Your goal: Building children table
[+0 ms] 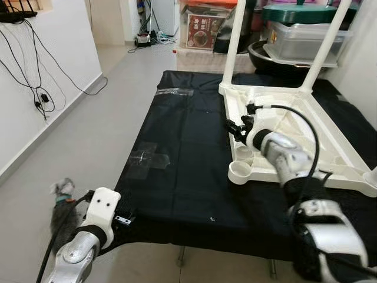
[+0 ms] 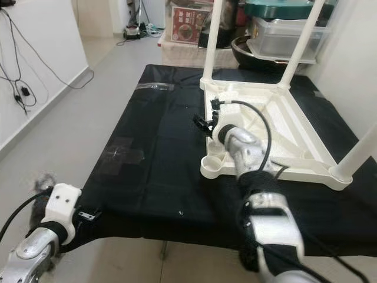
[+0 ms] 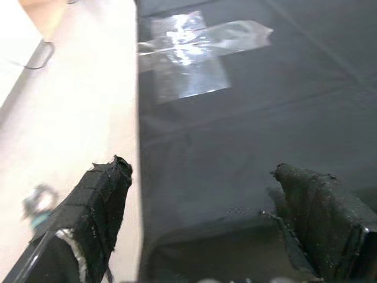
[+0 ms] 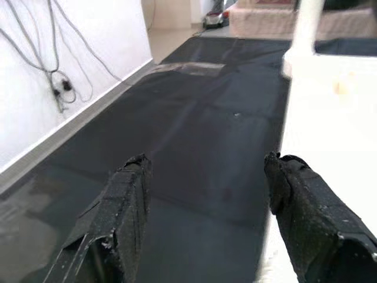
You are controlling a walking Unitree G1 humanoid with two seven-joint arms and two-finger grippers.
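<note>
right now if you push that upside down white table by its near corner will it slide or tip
Probably slides: the white table lies flat on its top on the black cloth. It looks like light hollow plastic. The cloth may bunch, and the upright legs could wobble.

Black cloth-covered work surface (image 1: 188, 177): left and centre bare and flat apart from two clear tape patches (image 1: 150, 158), open for passage. Right side taken up by upturned white plastic children's table (image 1: 330, 153), lying top down. Its upright white tubular legs (image 1: 234, 41) stand at the far corners and the near right corner. Near left corner carries a round open leg socket (image 1: 240, 171). Behind the far edge, stacked plastic storage boxes (image 1: 303, 41) and a printed cardboard box (image 1: 203, 29) close that side. Pale tiled floor (image 1: 88, 135) to the left has a small grey dog on it.
</note>
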